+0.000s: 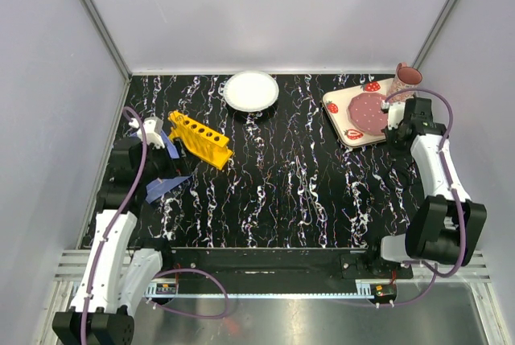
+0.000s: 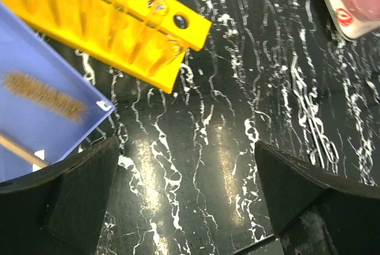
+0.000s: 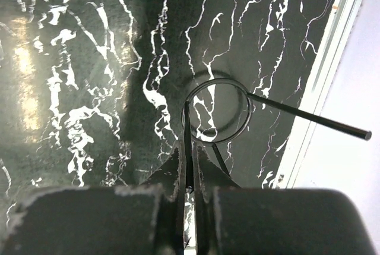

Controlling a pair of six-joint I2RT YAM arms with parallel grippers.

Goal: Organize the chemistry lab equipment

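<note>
Black marbled table (image 1: 306, 192) seen from above bears the yellow rack (image 1: 201, 140) far left of the right pincer (image 1: 398, 125). By the left wrist, the left pincer (image 2: 187, 166) gapes empty, rack just ahead. By the right wrist, closed jaws pinch a leg of the dark metal ring (image 3: 306, 114), another trailing rightward; lift straight and slowly, lest it swivel.

Black white-veined marble table (image 1: 282, 200) enclosed by plain pale walls (image 1: 282, 7).

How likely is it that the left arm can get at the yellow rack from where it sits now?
Probably yes. The left tool hangs open just short of the yellow rack, with only bare table between them; the blue tray lies off to one side.
</note>
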